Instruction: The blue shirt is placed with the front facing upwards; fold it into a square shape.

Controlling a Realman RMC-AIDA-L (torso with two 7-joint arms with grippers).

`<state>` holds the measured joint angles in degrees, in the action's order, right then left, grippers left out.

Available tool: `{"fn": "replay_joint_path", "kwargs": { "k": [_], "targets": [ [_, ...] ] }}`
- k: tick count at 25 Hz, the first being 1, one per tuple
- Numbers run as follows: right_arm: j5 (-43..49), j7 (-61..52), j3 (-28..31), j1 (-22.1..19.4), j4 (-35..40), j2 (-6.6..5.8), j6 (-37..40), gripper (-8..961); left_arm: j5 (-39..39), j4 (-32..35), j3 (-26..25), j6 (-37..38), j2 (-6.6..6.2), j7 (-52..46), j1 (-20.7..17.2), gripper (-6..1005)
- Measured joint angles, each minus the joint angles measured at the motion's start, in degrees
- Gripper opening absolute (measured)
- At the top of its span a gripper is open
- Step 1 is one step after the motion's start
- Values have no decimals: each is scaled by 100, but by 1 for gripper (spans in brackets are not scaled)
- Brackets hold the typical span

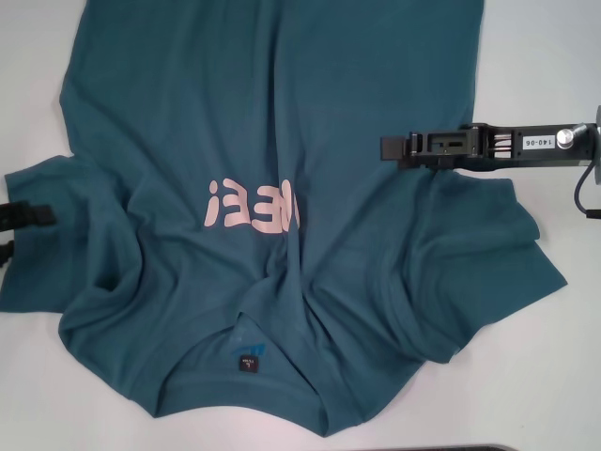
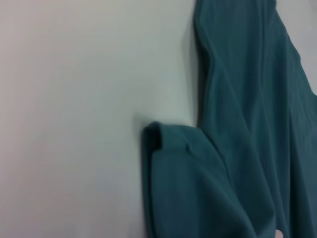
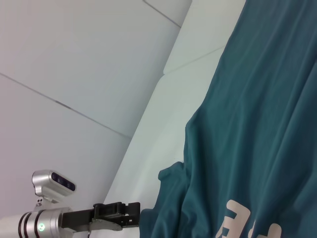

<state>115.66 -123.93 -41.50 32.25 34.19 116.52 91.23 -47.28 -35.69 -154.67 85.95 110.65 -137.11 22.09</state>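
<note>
- The shirt (image 1: 282,188) lies front up on the white desk (image 1: 545,56), collar and neck label (image 1: 246,361) nearest the robot, body running away from it; both sleeves are bunched and the chest is creased
- The right gripper (image 1: 387,148) hangs over the shirt's right side, just above the right sleeve; whether its fingers are apart or together I cannot tell
- The left gripper (image 1: 45,218) sits at the left sleeve edge; its fingers are apart
- To fold well, I'd first pull each sleeve flat, then take hold at shoulder and hem together
- Fold both sides inward evenly, so the lettering (image 1: 254,205) stays centred
- Risk: the creases near the collar may get trapped in the fold
</note>
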Motion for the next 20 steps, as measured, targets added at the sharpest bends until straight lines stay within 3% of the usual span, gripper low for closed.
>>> {"fn": "replay_joint_path", "kwargs": {
  "k": [10,20],
  "targets": [
    [-9,0,198,-48,0,-21,36,745,-48,-145,280,-2,67,-232,181,762],
    [-8,0,237,-61,-85,-69,27,741,-23,-393,243,141,139,-380,144,431]
  ]
}}
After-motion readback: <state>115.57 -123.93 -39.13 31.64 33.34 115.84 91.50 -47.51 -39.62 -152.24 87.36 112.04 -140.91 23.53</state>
